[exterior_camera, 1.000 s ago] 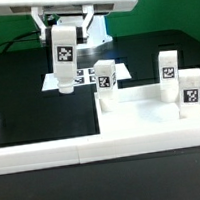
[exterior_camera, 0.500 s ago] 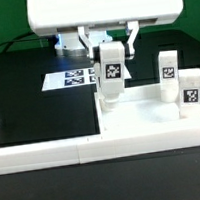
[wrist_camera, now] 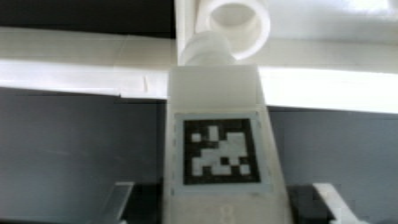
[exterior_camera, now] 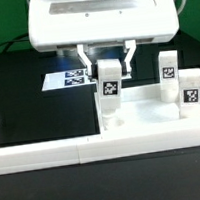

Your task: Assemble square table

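- Square table parts lie spread on the black table: the big white top sits at the exterior view's right, just below and behind the gripper.
- Its top is flat white plastic with a raised rim, and in the wrist view a round corner socket shows right beyond the held leg's end.
- Gripper fingers are clamped on 1 white leg, which hangs upright between them over the top's near corner.
- That leg is a small white block carrying a black-and-white tag on its face.
- 2 more tagged legs stand on the top, off to the exterior view's right of the gripper.
- Behind the gripper lies the marker board.
- A low white rail runs along the front.
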Motion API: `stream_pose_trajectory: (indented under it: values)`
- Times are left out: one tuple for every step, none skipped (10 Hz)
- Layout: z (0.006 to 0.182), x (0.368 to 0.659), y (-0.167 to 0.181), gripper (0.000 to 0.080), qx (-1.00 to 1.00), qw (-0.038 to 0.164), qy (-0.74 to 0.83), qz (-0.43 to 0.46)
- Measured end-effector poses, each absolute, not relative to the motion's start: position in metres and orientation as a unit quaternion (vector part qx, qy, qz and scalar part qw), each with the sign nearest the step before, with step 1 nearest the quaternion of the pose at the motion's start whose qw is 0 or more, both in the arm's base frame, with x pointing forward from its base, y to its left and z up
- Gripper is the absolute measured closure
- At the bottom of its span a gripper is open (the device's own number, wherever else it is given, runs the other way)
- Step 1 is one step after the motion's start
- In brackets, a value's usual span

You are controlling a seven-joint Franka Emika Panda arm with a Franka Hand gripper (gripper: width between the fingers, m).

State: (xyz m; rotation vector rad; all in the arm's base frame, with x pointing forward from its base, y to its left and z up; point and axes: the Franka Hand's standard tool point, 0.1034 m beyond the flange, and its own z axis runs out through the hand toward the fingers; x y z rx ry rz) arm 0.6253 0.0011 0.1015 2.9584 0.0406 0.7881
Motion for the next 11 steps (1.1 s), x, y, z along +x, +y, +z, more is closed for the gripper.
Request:
stream_pose_trajectory:
  values:
    - [0.100, 0.625, 0.001, 0.0508, 0.966, 0.040, 0.013, 0.256]
    - [0.099, 0.624, 0.001, 0.0508, 0.966, 0.040, 0.014, 0.255]
    - [0.097, 0.624, 0.002, 0.0508, 0.966, 0.040, 0.015, 0.254]
    - [0.097, 0.623, 0.004, 0.0508, 0.966, 0.040, 0.016, 0.254]
    - [0.096, 0.623, 0.005, 0.0508, 0.966, 0.040, 0.017, 0.254]
    - [0.096, 0.624, 0.006, 0.0508, 0.965, 0.041, 0.018, 0.258]
    - [0.095, 0.624, 0.010, 0.0508, 0.965, 0.041, 0.020, 0.259]
    - [0.093, 0.622, 0.014, 0.0508, 0.965, 0.040, 0.024, 0.257]
    - [0.091, 0.622, 0.015, 0.0508, 0.966, 0.040, 0.025, 0.256]
    - [0.090, 0.621, 0.015, 0.0508, 0.966, 0.040, 0.025, 0.255]
    - [0.089, 0.621, 0.015, 0.0508, 0.966, 0.041, 0.026, 0.254]
